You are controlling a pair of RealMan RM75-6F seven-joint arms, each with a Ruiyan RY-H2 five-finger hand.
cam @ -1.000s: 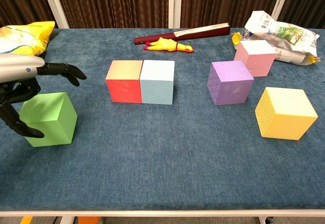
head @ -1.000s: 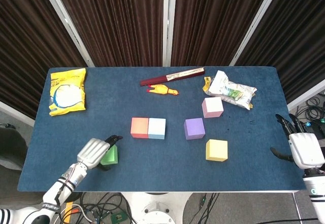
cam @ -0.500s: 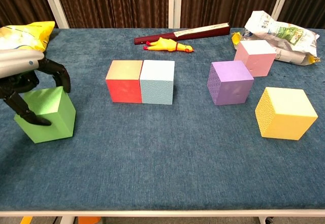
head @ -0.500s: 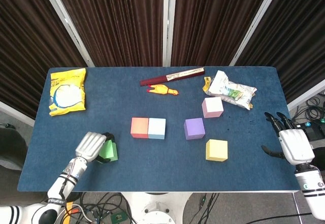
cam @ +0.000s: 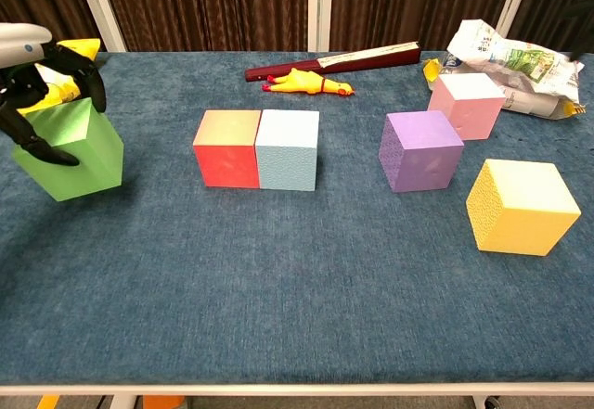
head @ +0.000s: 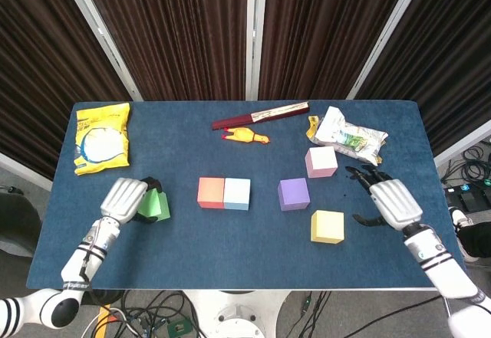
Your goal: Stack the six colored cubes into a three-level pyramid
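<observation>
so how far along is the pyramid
Early. Done: only the red cube and light blue cube touch side by side, a start on the base. In hand: the left robot hand holds the green cube. Left: the purple cube, pink cube and yellow cube stand apart; nothing is stacked.

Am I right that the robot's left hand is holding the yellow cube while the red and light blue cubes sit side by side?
Not quite: the left hand holds the green cube, as the chest view shows. The yellow cube sits untouched. The red cube and light blue cube do sit side by side.

Blue table [head: 192,238] bears cubes [head: 224,193], snack bags [head: 102,137], rubber chicken [head: 245,136].
</observation>
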